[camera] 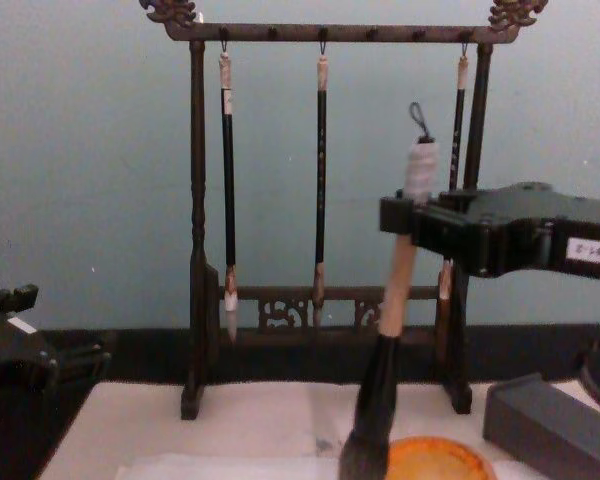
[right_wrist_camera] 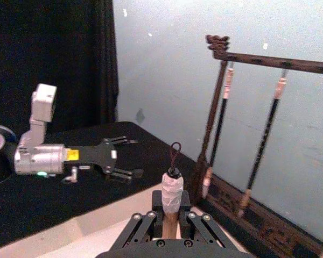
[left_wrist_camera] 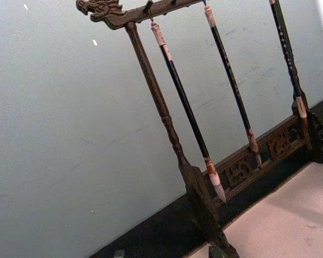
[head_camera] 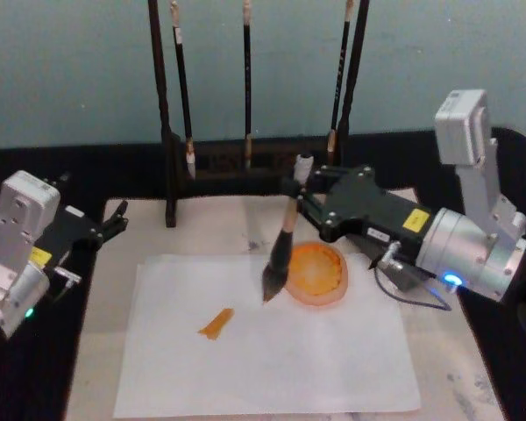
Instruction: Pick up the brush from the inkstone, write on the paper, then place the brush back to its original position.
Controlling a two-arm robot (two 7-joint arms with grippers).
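Brush (head_camera: 283, 239) looks light: stiff handle, soft tuft. Right claw (head_camera: 295, 195) clamped on upper handle, sensible hold. Tip near paper's (head_camera: 272, 351) top edge. Left claw (head_camera: 114, 224) fingers spread, idle at desk's left edge.

in the chest view the brush (camera: 395, 300) runs off the bottom edge, so the end of its tuft is cut away, and the orange dish (camera: 435, 462) beside it shows just its upper rim. in my right wrist view the handle below my right gripper (right_wrist_camera: 171, 215) hides behind my own fingers (right_wrist_camera: 142, 226). in the head view i cannot tell whether the tip touches the paper (head_camera: 272, 368). my left gripper (head_camera: 114, 221) runs off the chest view's left edge.
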